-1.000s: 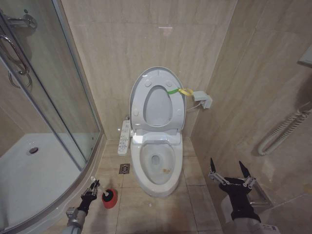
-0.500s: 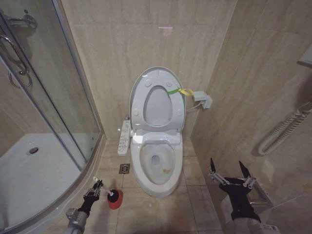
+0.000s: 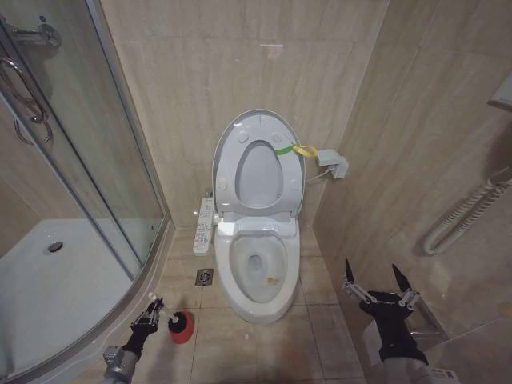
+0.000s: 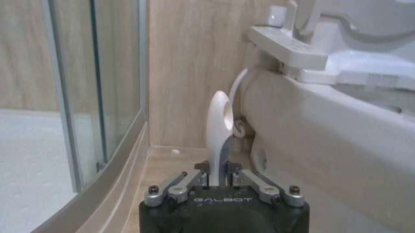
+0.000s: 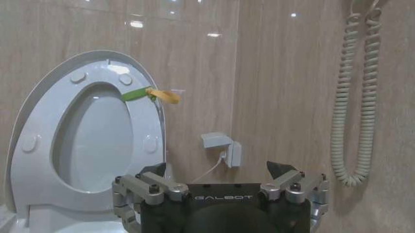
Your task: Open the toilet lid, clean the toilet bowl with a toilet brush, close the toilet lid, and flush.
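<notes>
The toilet lid (image 3: 258, 172) stands upright against the wall with the ring seat raised onto it; its yellow-green strap (image 3: 298, 150) hangs off the edge. The toilet bowl (image 3: 238, 270) lies uncovered below. On the floor left of the bowl, my left gripper (image 3: 149, 310) is shut on the white handle of the toilet brush (image 4: 218, 127), whose dark head (image 3: 173, 321) sits at the red holder cup (image 3: 183, 328). My right gripper (image 3: 376, 282) hovers open to the right of the bowl, holding nothing; in the right wrist view that gripper (image 5: 220, 175) faces the wall right of the lid.
A curved glass shower enclosure (image 3: 96, 184) bounds the left side. The white button panel (image 3: 204, 226) runs along the toilet's left. A floor drain (image 3: 204, 277) lies in front of it. A wall box (image 3: 333, 164) and a coiled hose (image 3: 464, 216) are on the right wall.
My left gripper with the brush and the red cup shifted right half a second ago, then back left. The right gripper has stayed still.
</notes>
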